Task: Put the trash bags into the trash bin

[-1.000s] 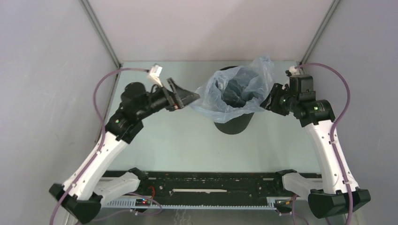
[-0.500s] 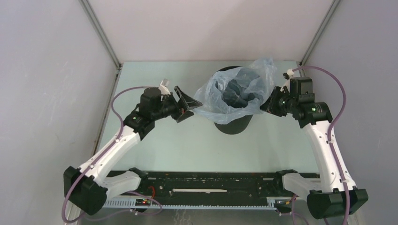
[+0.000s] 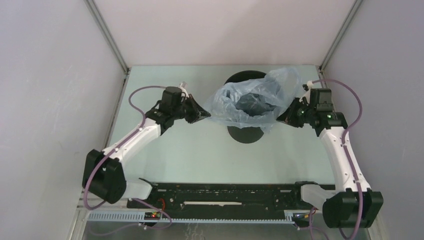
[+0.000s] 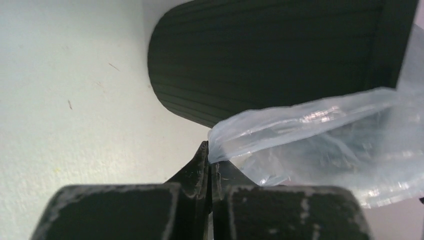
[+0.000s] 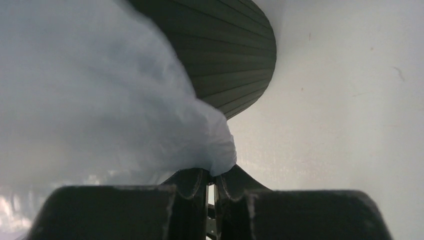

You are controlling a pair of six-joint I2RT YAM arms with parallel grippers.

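Trash bag (image 3: 240, 107) held spread over the trash bin (image 3: 246, 134).
Left gripper (image 4: 209, 165) and right gripper (image 5: 212, 180) each pinched its film; next, probably, drawing it down around the rim between them.

Probably a lab test cell: grey panel walls (image 3: 50, 75), metal corner posts (image 3: 107, 35).

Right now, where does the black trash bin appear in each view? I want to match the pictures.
Top external: the trash bin stands at the table's centre, its mouth mostly under the trash bag.
Left wrist: the bin's ribbed wall fills the upper middle and right.
Right wrist: its ribbed wall shows at top centre.
Shared landmark: the pale blue trash bag, touching the bin in every view.
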